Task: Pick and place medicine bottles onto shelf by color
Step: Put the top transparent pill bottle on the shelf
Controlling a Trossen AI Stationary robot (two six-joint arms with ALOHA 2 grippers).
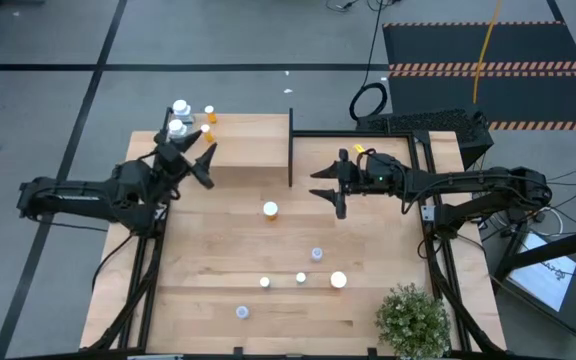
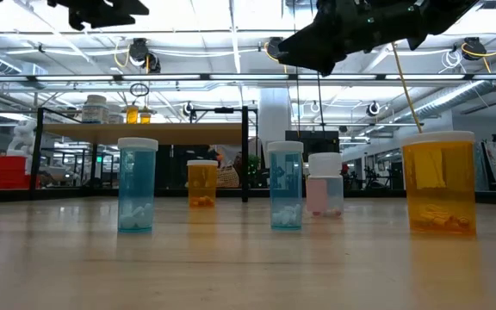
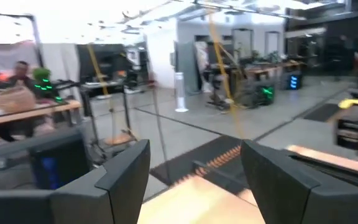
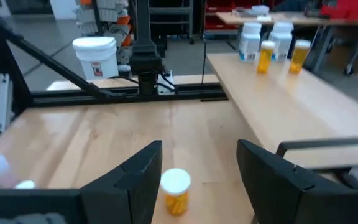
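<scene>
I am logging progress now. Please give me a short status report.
Both hands open, empty: left hand over shelf, right hand near orange bottle. Four bottles shelved. Nothing in the way.

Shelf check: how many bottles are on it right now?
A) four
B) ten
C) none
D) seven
A: the high view shows four bottles clustered at one end of the shelf, two white bottles and two orange bottles; the right wrist view shows the same four, and the other bottles stand on the table.
</scene>
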